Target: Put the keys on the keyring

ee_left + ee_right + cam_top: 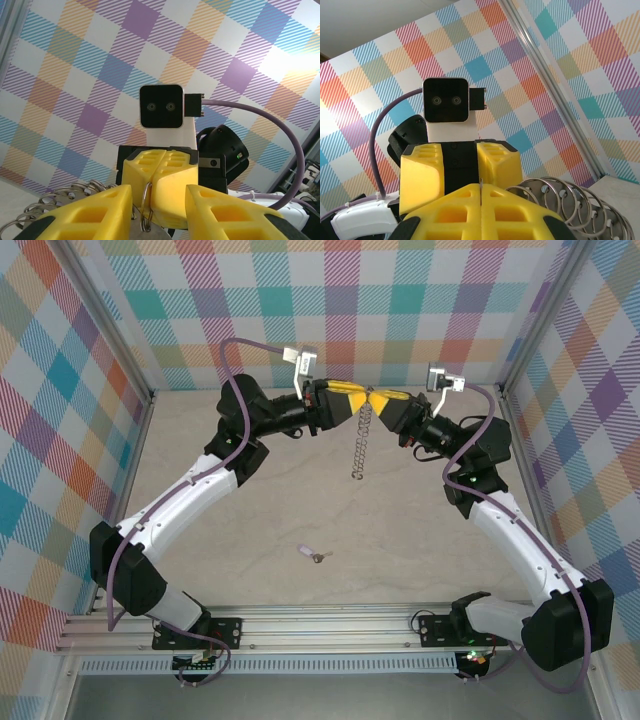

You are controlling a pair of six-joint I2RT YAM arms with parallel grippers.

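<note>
The keyring (360, 445) is a string of linked grey metal loops hanging from where the two grippers meet high over the table's far side. My right gripper (382, 400) is shut on its top loop, whose thin metal edge shows between the closed yellow fingers (481, 197). My left gripper (352, 398) faces it tip to tip and is open, its jaws standing on either side of the right gripper's tips and the pinched loop (145, 205). More loops (570, 205) trail off beside the fingers. The keys (313, 553), a pale lilac tab with a small brownish bit, lie on the table in front.
Checked walls (400, 300) close in the back and both sides of the beige table (400, 540). A metal rail (330, 625) with both arm bases runs along the near edge.
</note>
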